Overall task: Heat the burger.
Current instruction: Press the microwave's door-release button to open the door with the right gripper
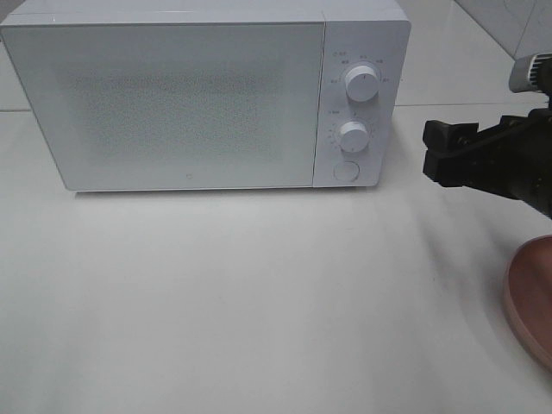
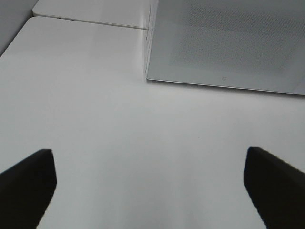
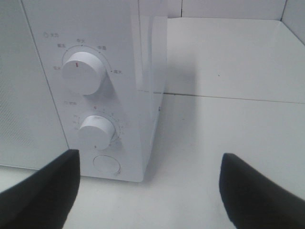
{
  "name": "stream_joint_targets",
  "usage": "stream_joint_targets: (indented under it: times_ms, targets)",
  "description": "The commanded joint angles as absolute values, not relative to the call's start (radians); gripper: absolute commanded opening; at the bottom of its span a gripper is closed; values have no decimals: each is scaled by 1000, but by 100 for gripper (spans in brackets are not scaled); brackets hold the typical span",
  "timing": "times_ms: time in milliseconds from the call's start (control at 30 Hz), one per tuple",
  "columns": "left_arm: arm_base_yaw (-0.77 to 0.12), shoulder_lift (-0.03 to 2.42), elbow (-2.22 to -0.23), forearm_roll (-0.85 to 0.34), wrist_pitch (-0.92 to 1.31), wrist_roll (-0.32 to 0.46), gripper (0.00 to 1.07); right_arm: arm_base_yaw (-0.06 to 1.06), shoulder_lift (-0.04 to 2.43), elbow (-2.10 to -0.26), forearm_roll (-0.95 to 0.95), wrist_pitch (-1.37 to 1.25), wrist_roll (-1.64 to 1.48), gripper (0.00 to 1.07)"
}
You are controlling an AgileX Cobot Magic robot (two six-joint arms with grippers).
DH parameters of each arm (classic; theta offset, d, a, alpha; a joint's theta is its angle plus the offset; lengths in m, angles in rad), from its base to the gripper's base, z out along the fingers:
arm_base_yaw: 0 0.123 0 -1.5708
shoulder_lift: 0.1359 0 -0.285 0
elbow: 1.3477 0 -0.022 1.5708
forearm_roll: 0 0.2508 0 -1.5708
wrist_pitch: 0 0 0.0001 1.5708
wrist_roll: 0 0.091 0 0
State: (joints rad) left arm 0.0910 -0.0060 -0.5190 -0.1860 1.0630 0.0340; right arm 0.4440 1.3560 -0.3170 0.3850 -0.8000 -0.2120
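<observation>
1. The round golden-bun burger shows in no view. Only the rim of a pink round plate (image 1: 533, 297) is in frame, at the right edge of the white bench (image 1: 259, 302), so I cannot tell whether the burger sits on it.
2. The white box microwave (image 1: 190, 103) is shut. The right gripper (image 1: 438, 153), jaws spread and empty, hovers beside the control panel. The left gripper (image 2: 152, 186) is also released, over bare bench.
3. If the right gripper aims high at the round door button (image 1: 345, 171), it could turn the lower white knob (image 1: 354, 135) just above it.
4. A hard push might slide the oven backward.
</observation>
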Motion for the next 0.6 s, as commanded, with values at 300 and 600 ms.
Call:
stream_joint_targets:
  times_ms: [300, 600]
  targets:
    - [93, -7, -516, -190, 1061, 35, 100, 616, 1479, -320, 577, -935, -272, 76]
    - [93, -7, -516, -190, 1061, 35, 100, 735, 1596, -320, 771, -1016, -297, 76]
